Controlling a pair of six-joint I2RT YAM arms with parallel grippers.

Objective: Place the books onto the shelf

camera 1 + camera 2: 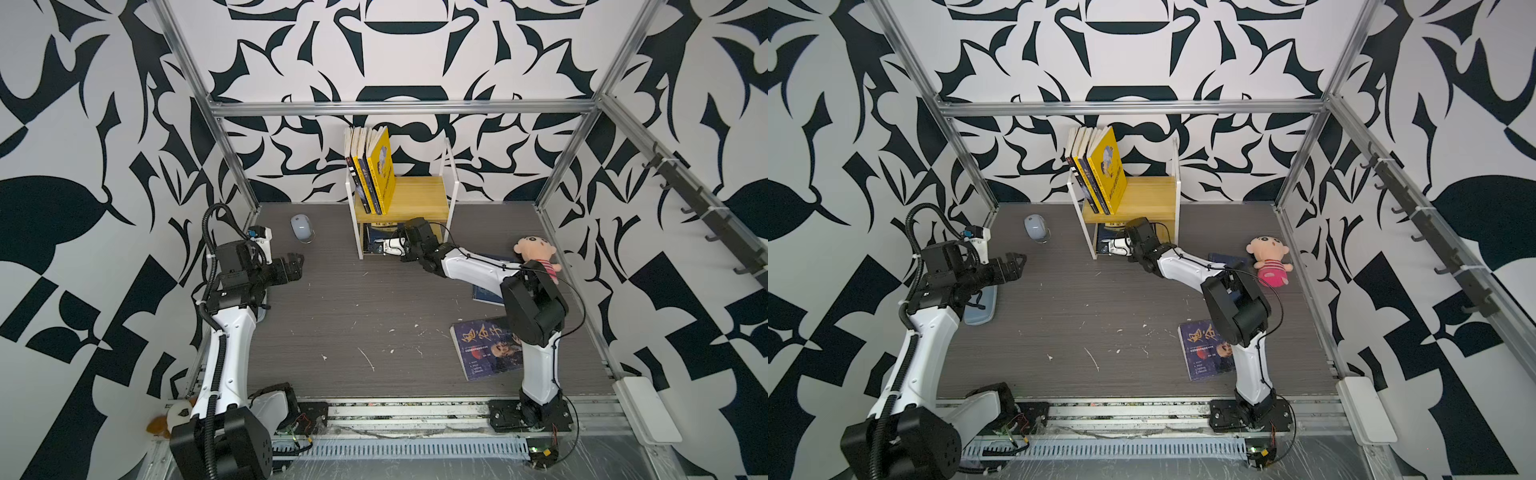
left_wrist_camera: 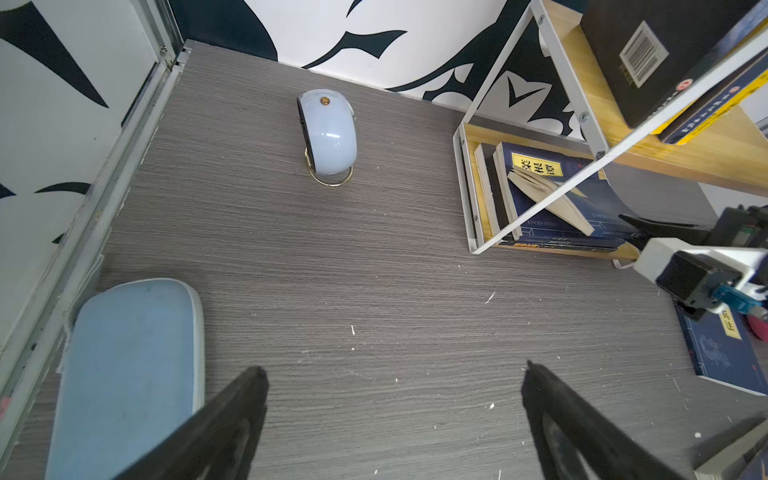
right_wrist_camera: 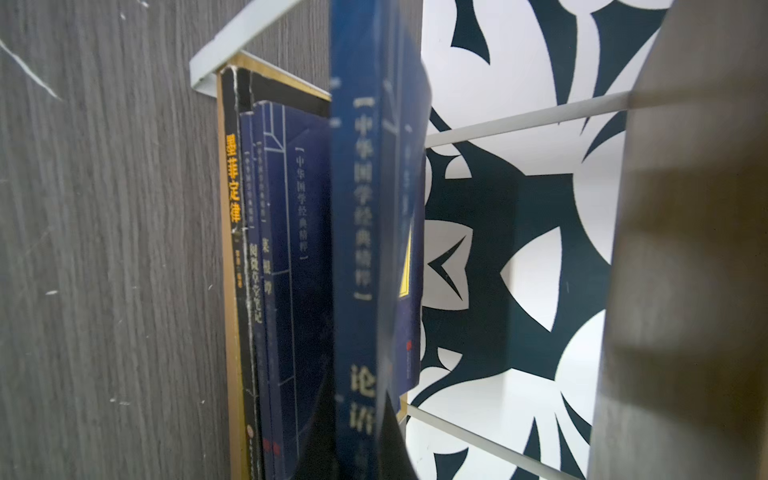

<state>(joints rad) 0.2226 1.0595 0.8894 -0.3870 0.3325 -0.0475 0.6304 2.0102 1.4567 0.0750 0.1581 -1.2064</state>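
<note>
Nearest, a dark blue portrait book [image 1: 484, 351] lies flat on the tabletop [image 1: 353, 316], well behind the right fingers [image 2: 636, 222] and beside that arm's lower link. Farther in on the other side, the left fingers [image 1: 296, 262] hang spread as wide as they go above the tabletop, gripping nothing. A pale blue case [image 2: 124, 374] lies just beside and below them. A navy book [image 2: 717, 357] rests flat under the right forearm, a short way behind the right fingers, with a pink plush doll [image 1: 537, 254] near it.

The right fingers reach into the lower tier of the shelf [image 1: 415, 195] — pinched fully together on the thin cover of a navy paperback [image 3: 357, 232]. Its spine is lifted off the pile below and its pages fan open. Under the fingers that tier holds a flat stack [image 2: 536, 230] — several navy volumes over a black one with gold lettering. Ahead of the left fingers, well apart, sits a pale blue rounded gadget [image 1: 300, 226]. Above the right fingers, the upper tier carries a row of upright books [image 1: 372, 174] leaning toward the frame's left post, with a yellow cover outermost. The row takes up only the part of the board by that post.
</note>
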